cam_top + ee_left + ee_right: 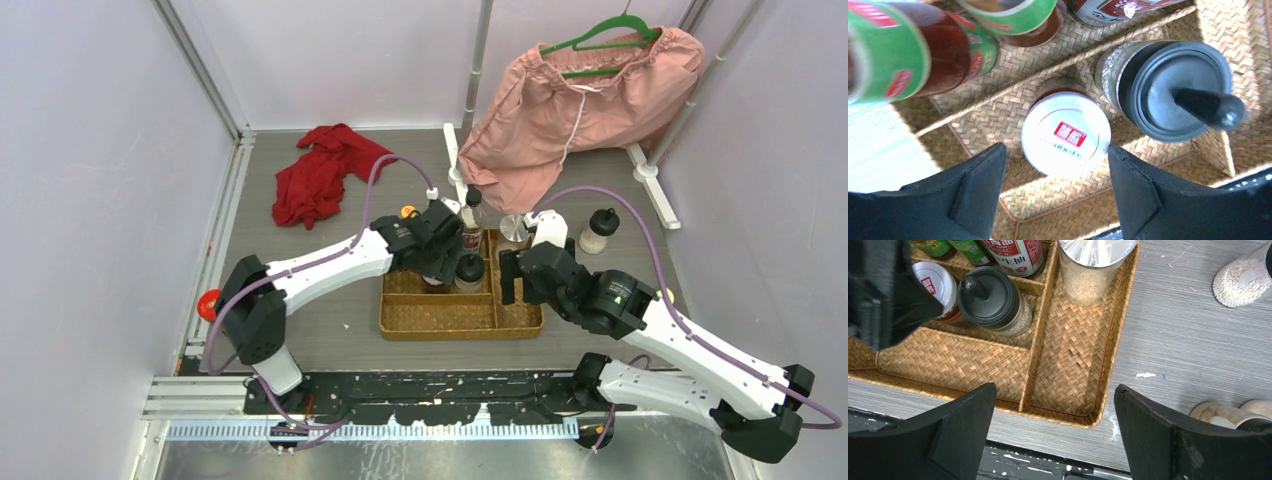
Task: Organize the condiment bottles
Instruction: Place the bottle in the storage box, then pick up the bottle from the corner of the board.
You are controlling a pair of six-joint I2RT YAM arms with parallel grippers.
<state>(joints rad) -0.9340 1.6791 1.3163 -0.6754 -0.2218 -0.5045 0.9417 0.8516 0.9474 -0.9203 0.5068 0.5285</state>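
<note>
The wicker tray lies in front of both arms. My left gripper hangs open over its middle compartment, straddling a white-lidded jar that stands on the weave; the right fingertip is at the lid's edge, the left one stands apart. Beside it stands a black-lidded shaker, and two green-labelled sauces fill the compartment behind. A tall black-capped bottle and a silver-lidded jar also stand in the tray. My right gripper is open and holds nothing above the tray's front right corner.
A white-filled, black-capped bottle stands on the table right of the tray. A red cloth lies at the back left. Pink shorts hang on a rack at the back right. Pale round things sit near the right finger.
</note>
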